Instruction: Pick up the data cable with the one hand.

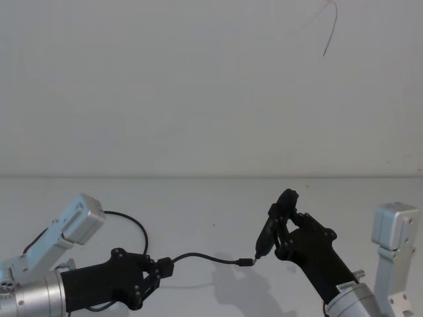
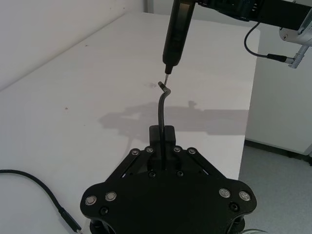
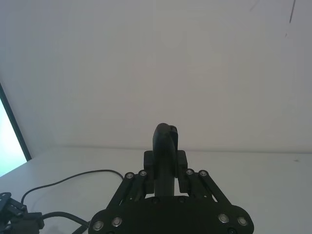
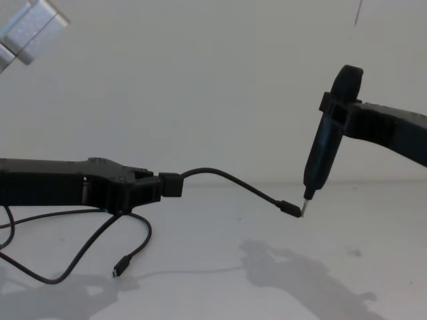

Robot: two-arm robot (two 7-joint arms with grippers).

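Left end effector (image 4: 167, 185) grips the data cable (image 4: 233, 181) above the table (image 4: 200, 280).

Both arms end in matte black linkage grippers dotted with bright silver screw heads: the left gripper (image 1: 160, 268) on a silver cylindrical wrist, the right gripper (image 1: 281, 228) likewise, each with a pale grey boxy housing alongside

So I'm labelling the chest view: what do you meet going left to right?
Left gripper shut on the data cable → the cable's free plug → the pen-like tool in the right gripper.
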